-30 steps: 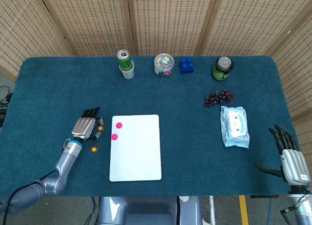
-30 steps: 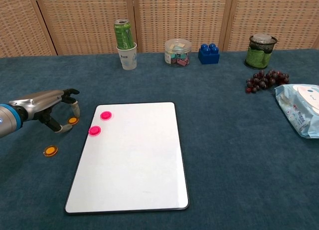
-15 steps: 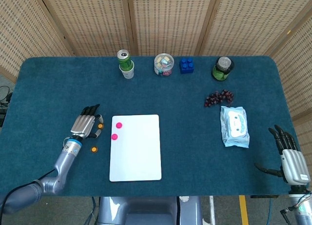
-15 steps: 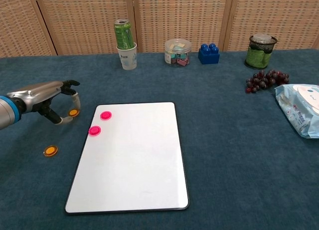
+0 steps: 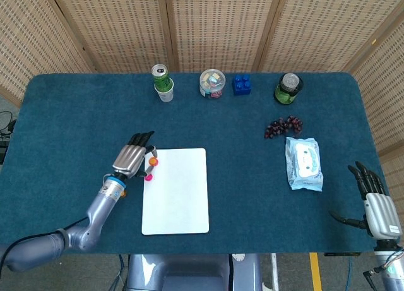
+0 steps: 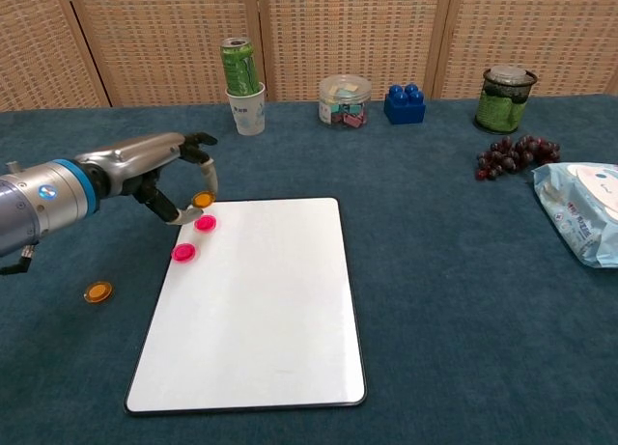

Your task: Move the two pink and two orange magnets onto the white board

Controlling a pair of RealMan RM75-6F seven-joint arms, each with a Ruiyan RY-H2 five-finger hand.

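Pinching one orange magnet [image 6: 203,200] above the white board's [image 6: 261,300] top-left corner, the left hand [image 6: 164,170] hovers near two pink magnets [image 6: 205,223] on it. Another orange magnet [image 6: 97,292] lies on the tabletop [image 6: 435,271]. The right hand [image 5: 375,202] rests spread, holding nothing.

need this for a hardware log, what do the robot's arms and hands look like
The left hand has a silver-grey metal back, black fingers and pale fingertips. Its wrist carries a bright blue band beside a white ring, on a rounded grey forearm. The right hand matches it: a ribbed silver back and black fingers, with thin dark cables trailing below its wrist.
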